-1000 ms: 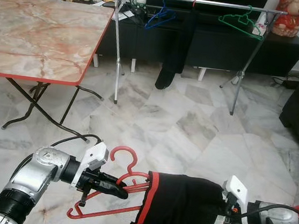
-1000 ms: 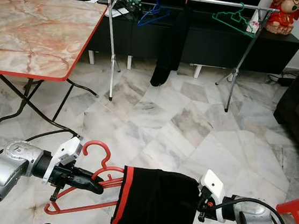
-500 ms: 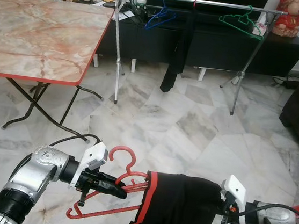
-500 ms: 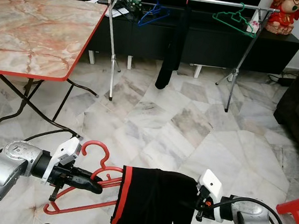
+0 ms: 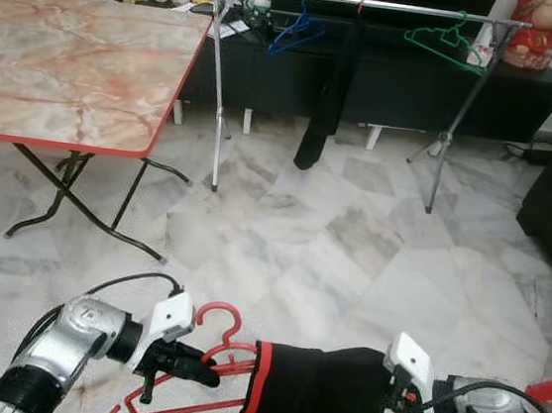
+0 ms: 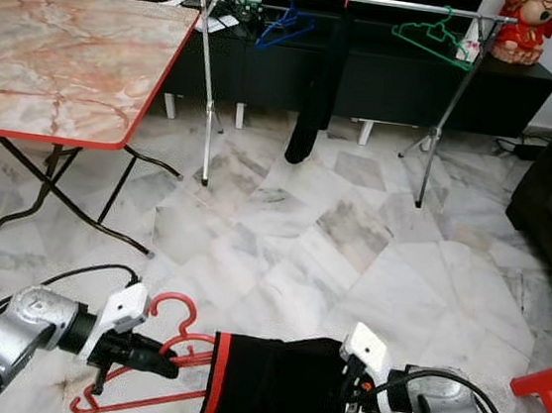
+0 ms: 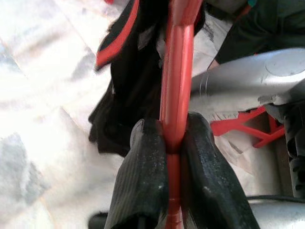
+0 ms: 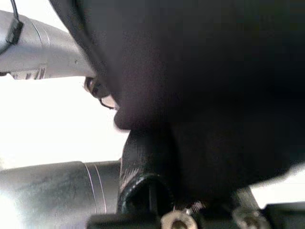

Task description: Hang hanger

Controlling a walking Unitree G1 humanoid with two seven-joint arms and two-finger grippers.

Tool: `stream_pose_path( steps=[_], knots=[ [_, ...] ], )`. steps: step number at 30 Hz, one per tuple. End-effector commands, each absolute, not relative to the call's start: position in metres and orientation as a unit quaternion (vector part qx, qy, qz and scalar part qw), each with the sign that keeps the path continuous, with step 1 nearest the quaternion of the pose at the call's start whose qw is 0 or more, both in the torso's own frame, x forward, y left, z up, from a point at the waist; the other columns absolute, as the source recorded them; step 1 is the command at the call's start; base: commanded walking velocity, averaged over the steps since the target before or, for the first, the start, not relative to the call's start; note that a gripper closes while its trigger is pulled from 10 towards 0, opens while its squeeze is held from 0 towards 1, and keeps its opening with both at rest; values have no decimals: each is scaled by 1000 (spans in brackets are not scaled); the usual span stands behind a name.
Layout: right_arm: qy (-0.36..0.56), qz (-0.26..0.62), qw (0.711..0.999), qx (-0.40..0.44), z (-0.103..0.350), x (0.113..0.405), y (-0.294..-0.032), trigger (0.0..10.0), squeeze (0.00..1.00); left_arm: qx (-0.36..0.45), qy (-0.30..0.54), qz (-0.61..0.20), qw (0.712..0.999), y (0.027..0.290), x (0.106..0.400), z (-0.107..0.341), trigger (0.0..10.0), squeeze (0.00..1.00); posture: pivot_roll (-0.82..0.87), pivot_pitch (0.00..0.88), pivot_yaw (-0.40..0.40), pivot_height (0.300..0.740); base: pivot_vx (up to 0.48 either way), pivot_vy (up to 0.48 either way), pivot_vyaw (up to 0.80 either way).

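Left gripper (image 5: 209,374) clamped on red hanger (image 5: 201,357); right gripper (image 5: 385,408) buried in the black garment (image 5: 313,408) partly over it, fingers can't tell. Hanger-inserting step, high over floor. Next: walk to rail (image 5: 379,4) well ahead, lift, hook on.

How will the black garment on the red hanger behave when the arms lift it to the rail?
Likely floppy: the black garment sags in folds over the red hanger. It may slide, being only partly on the hanger. The hanger itself looks rigid; the left gripper pinches its bar without visible bending. The right gripper is buried in cloth.
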State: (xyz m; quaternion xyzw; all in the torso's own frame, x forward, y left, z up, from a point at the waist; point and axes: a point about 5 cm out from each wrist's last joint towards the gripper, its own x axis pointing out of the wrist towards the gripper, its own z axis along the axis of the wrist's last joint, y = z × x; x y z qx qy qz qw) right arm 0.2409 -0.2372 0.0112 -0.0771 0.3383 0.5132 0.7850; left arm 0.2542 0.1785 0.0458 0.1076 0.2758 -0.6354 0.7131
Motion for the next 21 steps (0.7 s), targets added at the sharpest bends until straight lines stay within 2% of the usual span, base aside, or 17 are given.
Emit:
stream_pose_path(
  steps=[1,5,9,14,16,20,21],
  knots=[
    [333,513,786,-94,14,242,-241,0,0,116,304,-625,710,190,248,38,0,0,-77,15,-75,727,0,0,0],
    [342,508,784,-104,13,240,-245,0,0,109,313,-621,710,202,242,35,0,0,-77,15,-75,727,0,0,0],
    [357,495,783,-117,11,236,-253,0,0,82,306,-614,723,217,240,43,0,0,-75,20,-72,727,0,0,0],
    [375,484,778,-141,8,232,-261,0,0,111,338,-612,707,230,235,40,0,0,-73,22,-70,727,0,0,0],
    [378,473,782,-152,7,231,-264,0,0,141,363,-599,700,240,232,36,0,0,-75,22,-67,727,0,0,0],
    [377,461,789,-153,6,231,-266,0,0,161,386,-575,703,249,230,30,0,0,-75,20,-66,727,0,0,0],
    [372,451,798,-147,6,231,-267,0,0,200,410,-562,690,255,225,23,0,0,-72,21,-65,727,0,0,0]
  ],
)
